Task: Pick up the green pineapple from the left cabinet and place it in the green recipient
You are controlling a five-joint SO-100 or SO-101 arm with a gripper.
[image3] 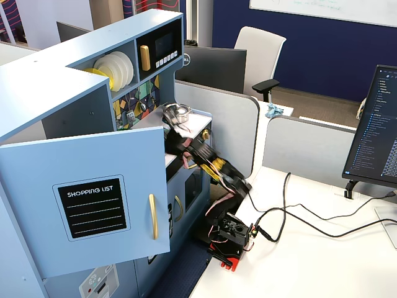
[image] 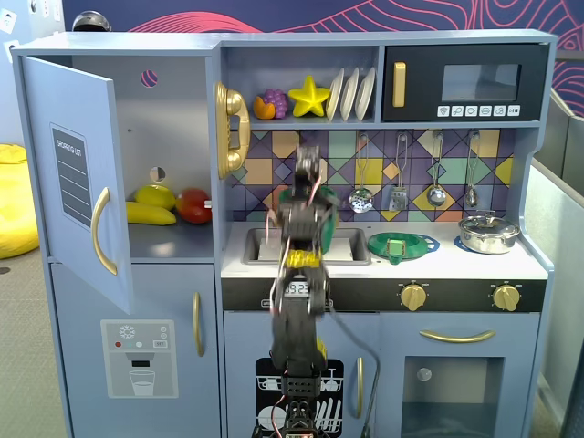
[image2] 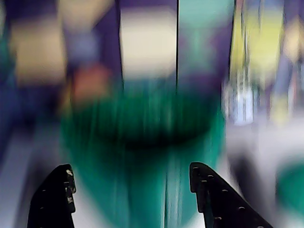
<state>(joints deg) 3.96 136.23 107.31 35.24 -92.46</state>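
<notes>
1. In the wrist view the gripper has its two black fingertips spread wide apart with nothing between them; the jaws stand open and empty.
2. Straight ahead of the fingertips in that view is a blurred green shape, the green recipient; the smear is too heavy to tell whether anything lies inside it.
3. In a fixed view from the front, the arm rises from its base at the bottom edge of the toy kitchen and reaches up over the sink, and the gripper is motion-blurred in front of the tiled back wall.
4. The green recipient shows only as a green sliver behind the arm, standing in the sink.
5. The green pineapple cannot be made out in any view.
6. The left cabinet stands with its door swung open; on its shelf lie a yellow banana and a red tomato, touching or nearly so.
7. On the counter to the right of the sink sit a flat green strainer dish and, nearer the right edge, a steel pot.
8. In a fixed view from the side, the arm leans from its base on the white desk into the kitchen.
</notes>
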